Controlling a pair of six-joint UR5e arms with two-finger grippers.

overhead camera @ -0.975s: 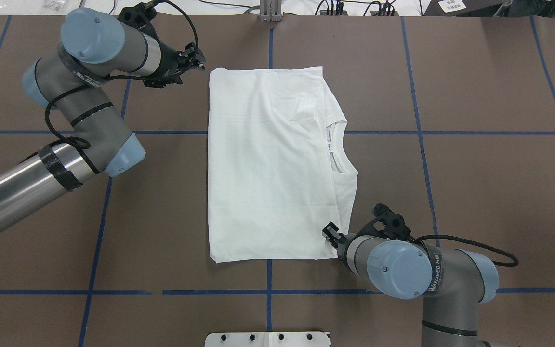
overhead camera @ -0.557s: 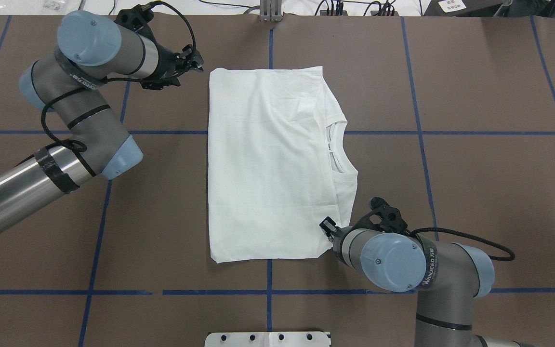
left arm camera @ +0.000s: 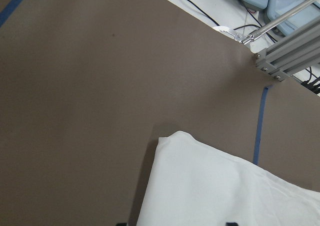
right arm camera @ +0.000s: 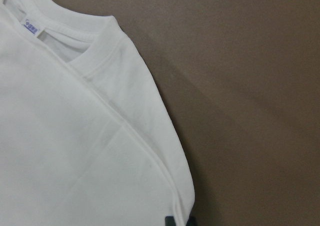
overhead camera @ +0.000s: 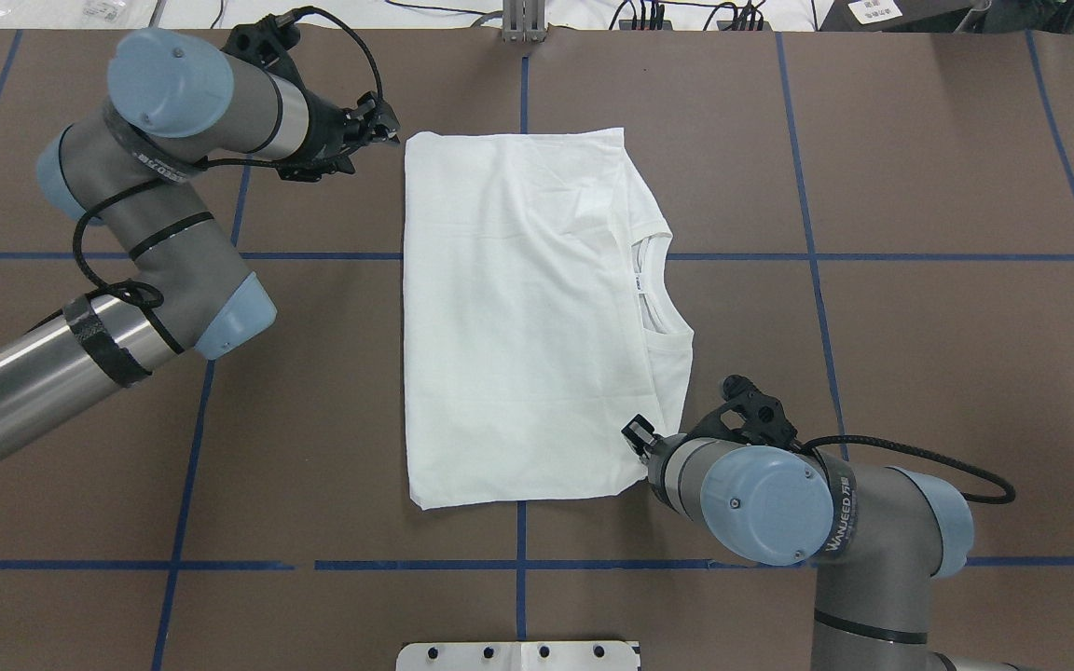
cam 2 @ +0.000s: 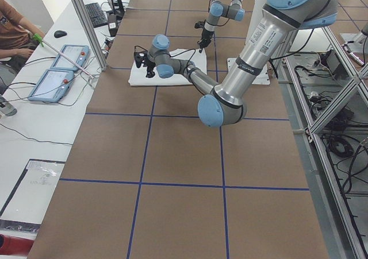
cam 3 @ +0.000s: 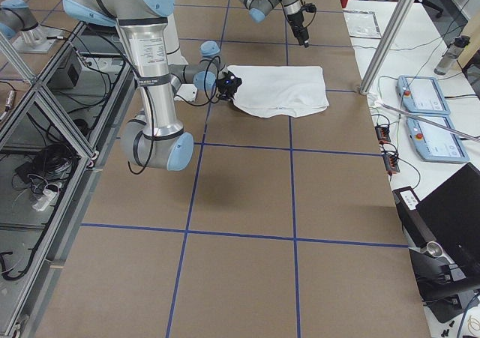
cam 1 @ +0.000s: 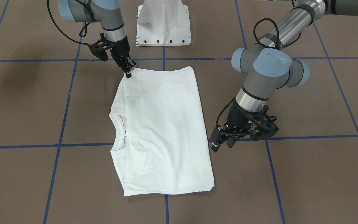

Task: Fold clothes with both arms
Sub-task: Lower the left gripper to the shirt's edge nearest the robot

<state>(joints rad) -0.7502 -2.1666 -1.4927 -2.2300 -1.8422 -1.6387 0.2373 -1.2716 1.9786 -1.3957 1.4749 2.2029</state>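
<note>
The clothes are one white T-shirt, folded into a flat rectangle on the brown table, its ribbed collar and small neck label at the right edge. Blue text shows on the label. My left gripper hovers open just outside the shirt's far left corner; in the front-facing view that gripper stands apart from the cloth. My right gripper sits at the shirt's near right corner, its fingers close together and shut on the shirt's edge. The front-facing view shows the right gripper at that same corner.
The white pedestal base stands at the robot's side of the table. Blue tape lines grid the brown surface. Control consoles and a person are beyond the far edge, by an aluminium post.
The right gripper has crept slightly away from the robot along the shirt's right edge. The left gripper drifted back a little, then toward the shirt's corner. The shirt lies as before.
</note>
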